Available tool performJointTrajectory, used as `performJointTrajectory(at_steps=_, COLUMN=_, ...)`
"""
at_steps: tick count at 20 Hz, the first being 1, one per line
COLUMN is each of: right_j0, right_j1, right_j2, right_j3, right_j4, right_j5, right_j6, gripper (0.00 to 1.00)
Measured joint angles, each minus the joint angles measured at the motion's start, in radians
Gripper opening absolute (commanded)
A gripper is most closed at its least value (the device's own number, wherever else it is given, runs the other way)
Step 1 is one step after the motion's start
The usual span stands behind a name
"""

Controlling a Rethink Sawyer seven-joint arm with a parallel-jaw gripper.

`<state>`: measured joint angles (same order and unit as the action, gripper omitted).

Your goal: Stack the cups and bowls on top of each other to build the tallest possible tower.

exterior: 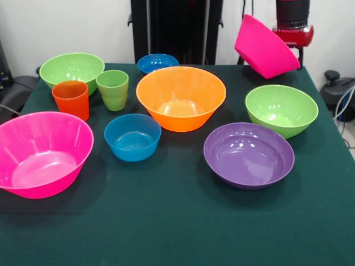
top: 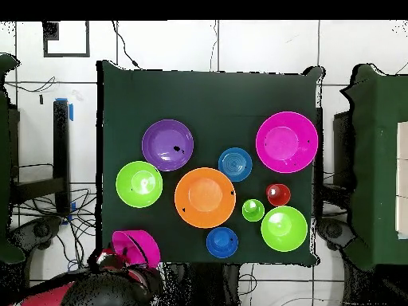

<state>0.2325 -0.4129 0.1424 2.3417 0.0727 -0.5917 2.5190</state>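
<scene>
Table's [exterior: 183, 233] bare near strip; tilted pink bowl [exterior: 265, 47] at far corner

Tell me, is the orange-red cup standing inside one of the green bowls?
No. In the front view the orange-red cup stands on the table by itself, in front of the green bowl and beside the light green cup.

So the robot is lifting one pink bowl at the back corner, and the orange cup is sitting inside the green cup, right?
Not quite. The orange cup is not inside the green cup; the two stand side by side on the table, as the front view shows. Nor is the robot lifting the pink bowl: it is tipped on the table at the back corner, beside the open gripper.
</scene>
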Motion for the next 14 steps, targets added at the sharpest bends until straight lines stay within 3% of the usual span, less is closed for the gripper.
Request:
performJointTrajectory(at_steps=1, right_j0=-0.001, right_j1=0.001, right_j2=0.0, right_j3=-0.001, right_j4=-0.002, right_j5=-0.002, right_j6=0.0, gripper=1.0)
performJointTrajectory(at_steps=2, right_j0=-0.004, right_j1=0.006, right_j2=0.001, right_j3=-0.003, right_j4=-0.007, right_j5=-0.022, right_j6=0.0, gripper=0.0)
performJointTrajectory(at_steps=14, right_j0=-0.008, right_j1=-0.006, right_j2=0.0, right_j3=0.001, right_j4=-0.011, right_j5=-0.062, right_j6=0.0, gripper=0.0)
